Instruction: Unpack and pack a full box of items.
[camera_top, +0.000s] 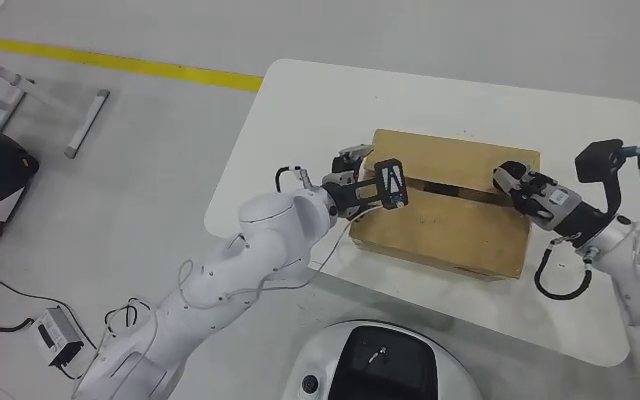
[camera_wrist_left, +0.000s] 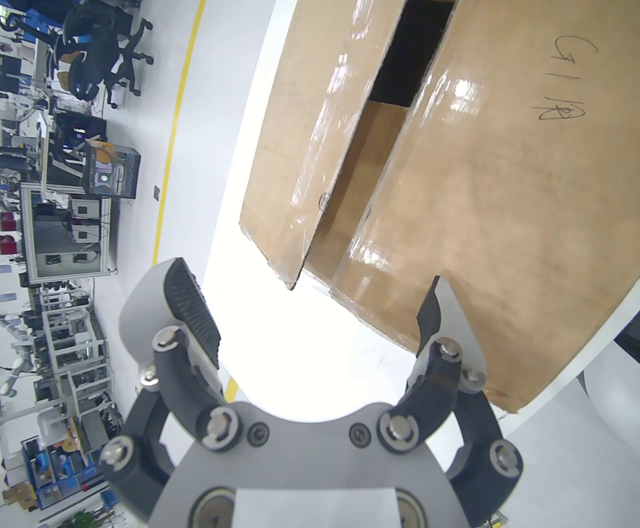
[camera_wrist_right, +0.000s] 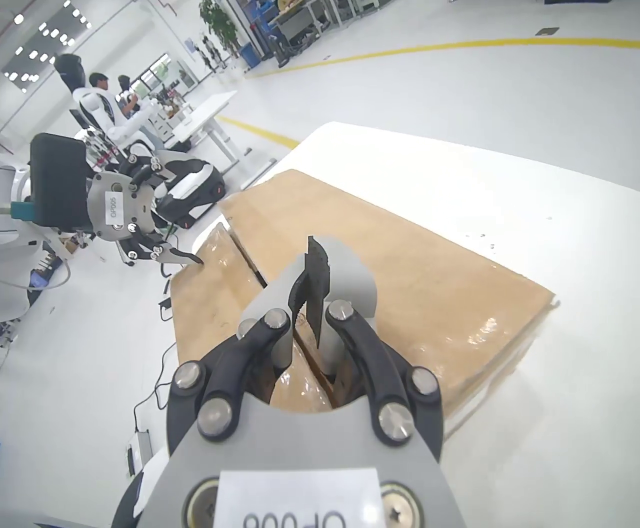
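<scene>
You have the cardboard box (camera_top: 450, 225) lying lengthwise on the white table (camera_top: 300, 110), its top flaps folded down with a dark slit open between them. Bare tabletop borders the box on every side, a broad stretch at its left end and a narrower strip along its far side.

At the box's left end, the left gripper (camera_top: 372, 172) hangs with its jaws wide apart, holding nothing. One finger (camera_wrist_left: 437, 310) sits over the near flap's corner and the other stands off the box, above the tabletop.

At the box's right end, the right gripper (camera_top: 507, 181) sits low over the slit with its fingers drawn together. You cannot tell whether they touch the cardboard.

Beyond the box's far-left corner, grey floor carries a yellow line (camera_top: 130, 65).
</scene>
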